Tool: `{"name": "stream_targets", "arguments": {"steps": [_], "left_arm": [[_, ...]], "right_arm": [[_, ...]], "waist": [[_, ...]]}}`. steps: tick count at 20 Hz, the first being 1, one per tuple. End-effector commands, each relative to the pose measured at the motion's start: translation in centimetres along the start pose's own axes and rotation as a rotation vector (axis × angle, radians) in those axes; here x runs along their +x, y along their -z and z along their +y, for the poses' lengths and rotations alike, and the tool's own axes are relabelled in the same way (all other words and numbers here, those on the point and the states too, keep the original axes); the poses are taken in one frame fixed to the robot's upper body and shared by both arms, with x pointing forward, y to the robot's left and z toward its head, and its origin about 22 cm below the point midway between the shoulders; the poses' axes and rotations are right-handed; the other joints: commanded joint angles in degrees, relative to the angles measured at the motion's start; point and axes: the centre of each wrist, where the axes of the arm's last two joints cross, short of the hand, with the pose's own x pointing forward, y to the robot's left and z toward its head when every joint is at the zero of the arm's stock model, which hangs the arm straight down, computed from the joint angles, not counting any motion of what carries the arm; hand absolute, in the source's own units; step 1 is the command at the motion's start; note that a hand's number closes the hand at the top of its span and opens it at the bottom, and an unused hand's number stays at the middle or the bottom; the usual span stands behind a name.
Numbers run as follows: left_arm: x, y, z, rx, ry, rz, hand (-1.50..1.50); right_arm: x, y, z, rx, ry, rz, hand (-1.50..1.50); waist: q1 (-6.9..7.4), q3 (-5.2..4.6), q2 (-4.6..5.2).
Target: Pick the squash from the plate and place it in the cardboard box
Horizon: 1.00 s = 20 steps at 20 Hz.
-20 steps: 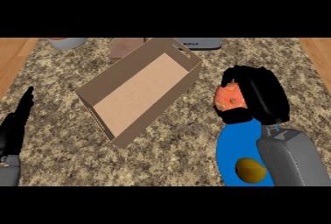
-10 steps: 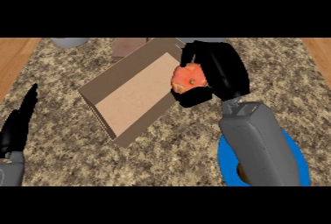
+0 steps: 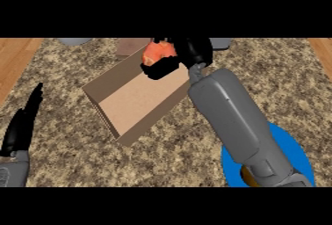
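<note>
Carrying the squash (image 3: 157,52) is the step in hand: the right hand (image 3: 185,52) has its fingers curled round the orange fruit and holds it over the far end of the cardboard box (image 3: 139,99), at about 12 o'clock in the view. The squash sits in the fingers, clear of the blue plate (image 3: 292,149), which lies at about 5 o'clock and is partly hidden by the grey right forearm (image 3: 233,118). That forearm runs diagonally from the lower right edge up toward the box, with the hand bent over the box's far corner. Whether the squash is fully inside the box's outline or overlapping its far wall cannot be told from this angle. Judged from this, the next move calls for lowering the hand toward the box floor and letting the fingers uncurl so the squash drops inside, not on the rim. A small brownish object (image 3: 247,176) shows on the plate near the forearm; what it is cannot be told. The left hand (image 3: 23,125) rests at about 8 o'clock by the left edge, fingers straight and pointing up, holding nothing.
</note>
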Motion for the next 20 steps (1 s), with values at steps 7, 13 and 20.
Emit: {"name": "stream_targets", "arguments": {"steps": [7, 13, 20], "left_arm": [[3.6, 2.1, 0.6, -0.018, 0.007, -0.056, 0.0], [1.2, 1.1, -2.0, -0.057, 0.013, -0.054, 0.0], [3.0, 1.2, -2.4, -0.069, -0.005, -0.078, 0.0]], "right_arm": [[0.0, 3.9, 2.9, 0.008, 0.004, 0.104, 1.5], [-2.7, 3.7, 4.6, -0.003, 0.011, 0.247, 1.5], [-4.4, 3.6, 5.1, 0.051, 0.115, 0.297, -1.5]], "waist": [[2.84, -0.03, 0.8], [4.24, -0.12, 1.38], [5.49, -0.01, 1.49]]}}
